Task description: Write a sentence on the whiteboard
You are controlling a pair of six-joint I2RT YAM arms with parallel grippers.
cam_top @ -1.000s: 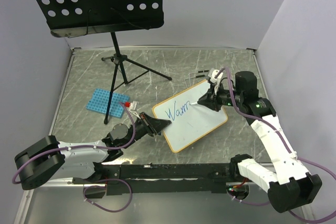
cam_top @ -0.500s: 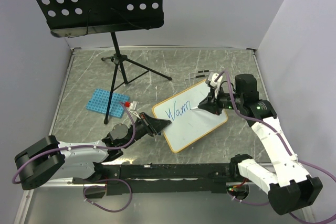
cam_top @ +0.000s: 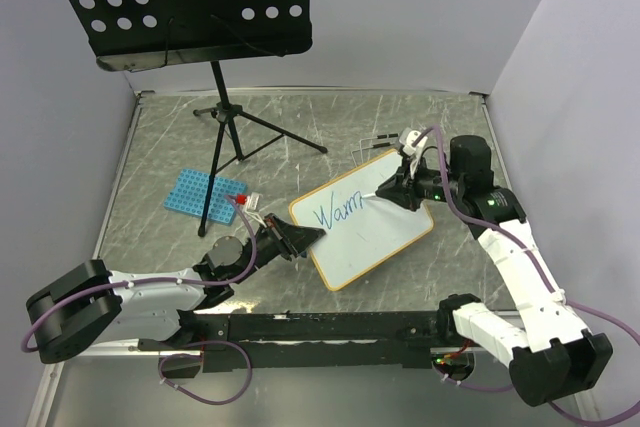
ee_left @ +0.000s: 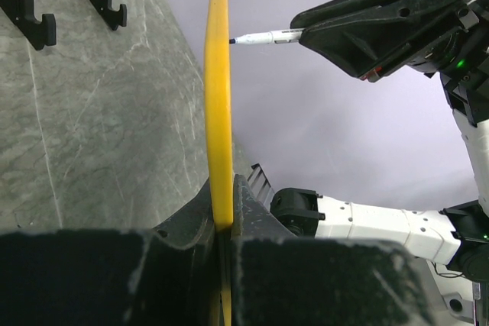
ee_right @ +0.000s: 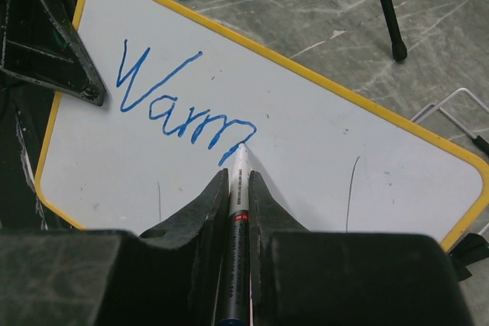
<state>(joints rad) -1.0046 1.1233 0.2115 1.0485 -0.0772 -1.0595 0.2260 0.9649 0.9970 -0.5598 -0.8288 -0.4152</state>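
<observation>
The whiteboard [cam_top: 375,232] with its orange-yellow frame is held tilted above mid-table; blue writing reading "Warm" [ee_right: 179,108] slants across it as the sentence. My left gripper [cam_top: 308,238] is shut on the whiteboard's left edge [ee_left: 219,112], seen edge-on in the left wrist view. My right gripper [cam_top: 385,192] is shut on a white marker [ee_right: 239,188], whose tip touches the board at the end of the last letter. The marker [ee_left: 267,37] also shows in the left wrist view, its tip at the board.
A black music stand [cam_top: 180,2] on a tripod [cam_top: 235,122] rises at the back left. A blue perforated rack [cam_top: 203,193] lies left of the board. A thin wire frame [cam_top: 378,142] rests behind the board. Grey walls close both sides.
The right gripper has moved the marker along the board, finishing the "m" of "Warm". The left gripper and the board have stayed put.
</observation>
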